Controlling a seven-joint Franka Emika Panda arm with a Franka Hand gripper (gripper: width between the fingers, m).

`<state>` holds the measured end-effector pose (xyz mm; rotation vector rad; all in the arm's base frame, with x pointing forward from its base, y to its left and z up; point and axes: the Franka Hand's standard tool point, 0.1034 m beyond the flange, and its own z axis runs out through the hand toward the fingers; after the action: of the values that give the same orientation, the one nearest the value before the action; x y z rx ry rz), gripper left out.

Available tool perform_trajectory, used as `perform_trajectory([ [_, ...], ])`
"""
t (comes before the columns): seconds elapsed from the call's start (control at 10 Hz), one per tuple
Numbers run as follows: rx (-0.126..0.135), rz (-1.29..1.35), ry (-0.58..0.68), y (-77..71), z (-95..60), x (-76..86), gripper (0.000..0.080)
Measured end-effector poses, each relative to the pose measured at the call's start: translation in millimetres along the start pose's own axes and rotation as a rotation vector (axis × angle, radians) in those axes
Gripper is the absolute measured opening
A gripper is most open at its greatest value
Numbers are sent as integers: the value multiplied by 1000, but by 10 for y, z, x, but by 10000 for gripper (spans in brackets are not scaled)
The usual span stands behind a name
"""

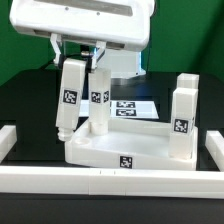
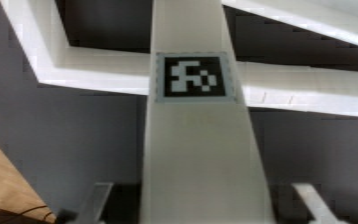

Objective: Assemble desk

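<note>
1. The gripper (image 1: 72, 52) hangs from the arm's white housing at the top of the exterior view, over the tabletop's corner on the exterior view's left.
2. Its jaws stand part-way apart and are clamped on the upper end of a leg (image 1: 69, 98), which hangs tilted, its lower end just at the tabletop's corner (whether it touches there cannot be told).
3. In the wrist view the held leg (image 2: 197, 130) runs away from the camera between the two fingers (image 2: 108, 197), one on each side of it, with a square marker on the face toward the lens.
4. The tabletop (image 1: 118, 150) lies flat on the black table, a marker on its front rim.
5. A second leg (image 1: 99, 104) stands upright just beside the held one, toward the exterior view's right.
6. Two more legs (image 1: 182, 118) stand upright at the tabletop's side on the exterior view's right, one behind the other.
7. The marker board (image 1: 135, 106) lies flat behind the tabletop.
8. A white border rail (image 1: 100, 182) runs along the front of the table.
</note>
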<state>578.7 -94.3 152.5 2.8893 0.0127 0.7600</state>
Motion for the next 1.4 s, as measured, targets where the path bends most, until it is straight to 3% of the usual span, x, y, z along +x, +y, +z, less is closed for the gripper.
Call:
perform_trajectory([
  [0.2, 20, 22, -4, 77, -102, 32, 293],
  [0.4, 67, 53, -24, 97, -186, 78, 293],
  [1.2, 82, 59, -25, -54, -148, 60, 293],
  [1.4, 76, 56, -29, -58, -108, -19, 293],
])
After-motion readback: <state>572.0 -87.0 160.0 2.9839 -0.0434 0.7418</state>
